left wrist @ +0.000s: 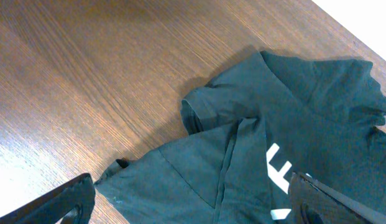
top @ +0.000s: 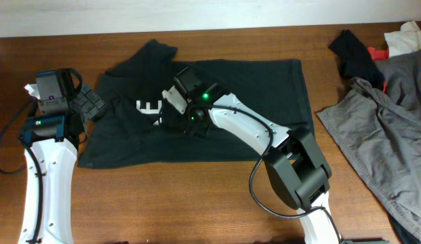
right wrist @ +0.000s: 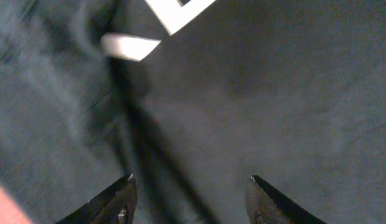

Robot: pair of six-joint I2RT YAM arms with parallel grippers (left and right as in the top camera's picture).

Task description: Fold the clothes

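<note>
Overhead view of a brown wooden table point(top: 163, 203) with the clothes point(top: 257, 102), a very dark blackish-green garment, spread mostly flat across its centre. A sleeve bunches toward 11 o'clock, and a small white logo point(top: 148, 106) sits on the garment's 9 o'clock side. The left gripper point(top: 88, 105) hovers at the garment's 9 o'clock edge. In its wrist view, its jaws are spread wide and hold nothing, with the crumpled sleeve and a folded seam of the fabric lying ahead of them. The right gripper point(top: 171, 116) reaches in from 5 o'clock and hangs over the cloth just beside the logo. From its wrist camera its two dark fingertips point(right wrist: 118, 199) stand apart with only creased fabric showing between them, nothing pinched. At 3 o'clock on the table lies a light grey garment point(top: 386, 129), rumpled. At 1 o'clock a small black cloth point(top: 356, 51) lies touching a red scrap point(top: 379, 53).
</note>
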